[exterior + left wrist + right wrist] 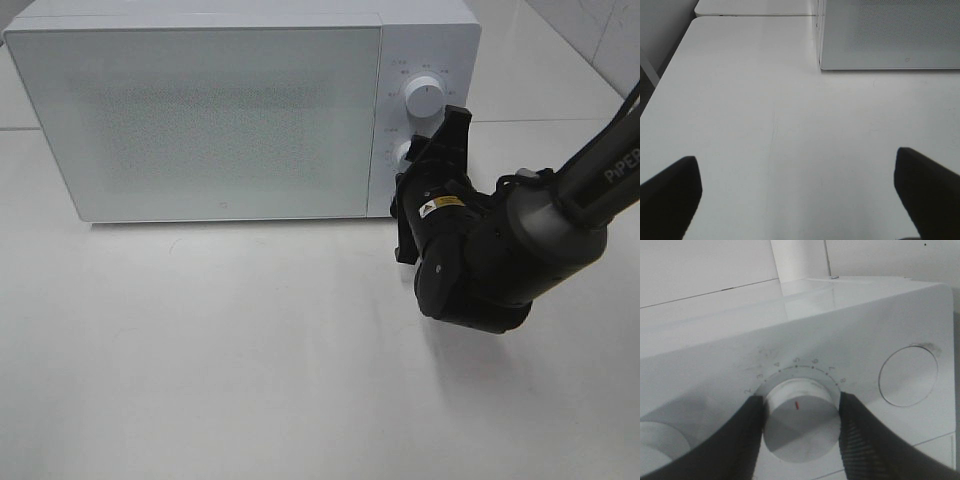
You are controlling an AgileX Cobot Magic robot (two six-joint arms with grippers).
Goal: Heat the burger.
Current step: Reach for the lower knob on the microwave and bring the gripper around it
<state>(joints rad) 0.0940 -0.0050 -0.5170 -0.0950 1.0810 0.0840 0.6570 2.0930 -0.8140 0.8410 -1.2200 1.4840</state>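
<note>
Burger unseen, judged inside shut microwave (220, 110); right pincer (799, 410) clasps a dial (797, 427); left pincer (797, 197) wide, empty, above surface (765, 110); turning dial and heating remain.

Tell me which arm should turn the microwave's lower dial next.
Right. The right gripper is clamped on the lower dial, a finger on each side. The left gripper hangs open over the table by the microwave's door end, away from the dials.
</note>
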